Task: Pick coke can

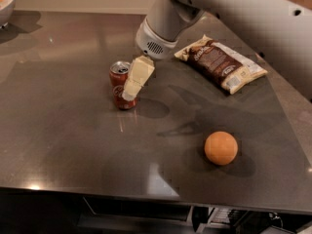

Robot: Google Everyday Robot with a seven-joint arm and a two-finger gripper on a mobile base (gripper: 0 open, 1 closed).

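The coke can is a small red can with a silver top. It stands upright on the dark table, left of centre. My gripper comes down from the white arm at the upper right. Its cream-coloured tip lies across the right side of the can and hides part of the can's body. The can rests on the table.
An orange ball lies at the front right. A brown snack bag lies at the back right, under the arm. A bowl holding orange fruit stands at the far left corner. The table's front edge runs along the bottom.
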